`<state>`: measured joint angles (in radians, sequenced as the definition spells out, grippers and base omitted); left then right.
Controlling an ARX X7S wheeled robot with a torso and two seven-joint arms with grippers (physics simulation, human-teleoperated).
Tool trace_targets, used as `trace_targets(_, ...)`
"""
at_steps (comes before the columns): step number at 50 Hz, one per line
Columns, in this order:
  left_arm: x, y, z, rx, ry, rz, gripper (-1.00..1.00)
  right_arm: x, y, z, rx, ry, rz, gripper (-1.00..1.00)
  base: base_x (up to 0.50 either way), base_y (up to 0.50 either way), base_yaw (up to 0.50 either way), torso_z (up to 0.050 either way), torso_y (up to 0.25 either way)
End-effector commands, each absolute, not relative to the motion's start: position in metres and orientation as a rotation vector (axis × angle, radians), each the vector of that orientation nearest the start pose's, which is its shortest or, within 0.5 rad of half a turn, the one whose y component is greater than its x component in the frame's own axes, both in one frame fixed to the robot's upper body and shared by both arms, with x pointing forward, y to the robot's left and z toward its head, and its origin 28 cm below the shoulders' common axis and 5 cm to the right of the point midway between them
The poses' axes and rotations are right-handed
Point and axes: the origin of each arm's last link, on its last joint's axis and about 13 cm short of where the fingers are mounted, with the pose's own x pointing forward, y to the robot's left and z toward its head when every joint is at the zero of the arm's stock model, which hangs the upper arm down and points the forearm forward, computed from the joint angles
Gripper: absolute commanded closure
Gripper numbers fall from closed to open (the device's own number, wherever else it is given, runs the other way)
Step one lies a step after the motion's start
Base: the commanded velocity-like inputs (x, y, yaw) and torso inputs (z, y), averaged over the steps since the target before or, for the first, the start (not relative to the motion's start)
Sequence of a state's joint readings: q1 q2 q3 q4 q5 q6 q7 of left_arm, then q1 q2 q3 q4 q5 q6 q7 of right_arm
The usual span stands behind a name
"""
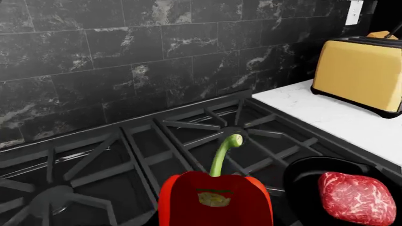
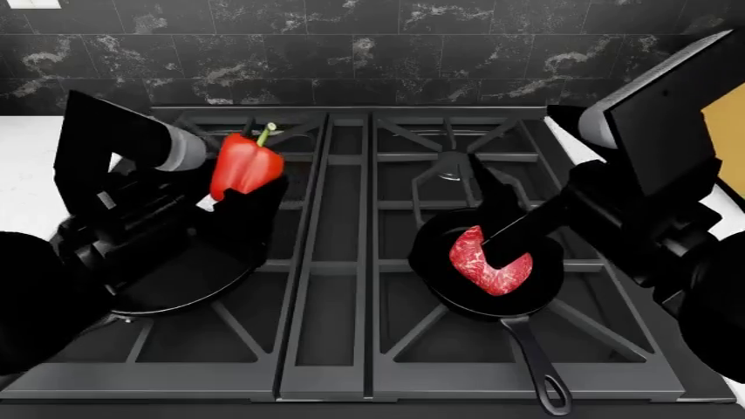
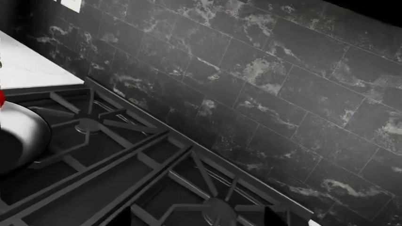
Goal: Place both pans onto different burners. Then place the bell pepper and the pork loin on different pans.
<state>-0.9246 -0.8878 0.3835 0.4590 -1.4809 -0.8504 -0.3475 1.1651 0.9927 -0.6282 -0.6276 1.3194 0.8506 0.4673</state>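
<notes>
My left gripper (image 2: 241, 190) is shut on the red bell pepper (image 2: 246, 166) and holds it in the air above the far edge of the wide glossy pan (image 2: 201, 292), which sits on the front left burner, mostly hidden by my arm. The pepper (image 1: 215, 197) fills the near part of the left wrist view, hiding the fingers. The pork loin (image 2: 490, 260) lies in the smaller pan (image 2: 545, 292) on the front right burner; both also show in the left wrist view (image 1: 355, 197). My right gripper (image 2: 496, 229) is open and empty well above the meat.
The steel stove has dark grates (image 2: 349, 218) over several burners; the back burners (image 2: 448, 170) hold nothing. A yellow toaster (image 1: 361, 75) stands on the white counter (image 1: 326, 117) right of the stove. A black marble-tile wall (image 2: 372, 52) rises behind. The small pan's handle (image 2: 538, 367) points toward the front edge.
</notes>
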Motion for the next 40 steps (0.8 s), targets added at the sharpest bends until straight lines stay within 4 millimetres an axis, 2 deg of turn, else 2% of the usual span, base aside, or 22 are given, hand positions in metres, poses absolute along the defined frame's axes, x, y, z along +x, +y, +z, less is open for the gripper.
trace_targets(1, 0.235, 0.274, 0.261, 0.073, 0.136, -0.484, 1.00, 0.215, -0.148, 0.288, -0.360, -0.137, 0.364, -1.00, 0.00, 0.00, 0.00, 0.000, 0.000)
trace_targets(12, 0.238, 0.285, 0.276, 0.195, 0.130, -0.440, 1.00, 0.217, -0.148, 0.290, -0.389, -0.163, 0.398, -1.00, 0.00, 0.00, 0.00, 0.000, 0.000)
trace_targets(23, 0.251, 0.302, 0.288, 0.203, 0.138, -0.406, 1.00, 0.222, -0.146, 0.282, -0.382, -0.163, 0.426, -1.00, 0.00, 0.00, 0.00, 0.000, 0.000)
trace_targets(30, 0.257, 0.312, 0.284, 0.204, 0.180, -0.400, 1.00, 0.223, -0.146, 0.279, -0.378, -0.167, 0.434, -1.00, 0.00, 0.00, 0.00, 0.000, 0.000)
trace_targets(36, 0.269, 0.325, 0.273, 0.196, 0.249, -0.378, 1.00, 0.225, -0.146, 0.274, -0.368, -0.160, 0.440, -1.00, 0.00, 0.00, 0.00, 0.000, 0.002)
trace_targets(40, 0.269, 0.327, 0.270, 0.250, 0.265, -0.406, 1.00, 0.228, -0.146, 0.273, -0.362, -0.155, 0.432, -1.00, 0.00, 0.00, 0.00, 0.000, 0.000)
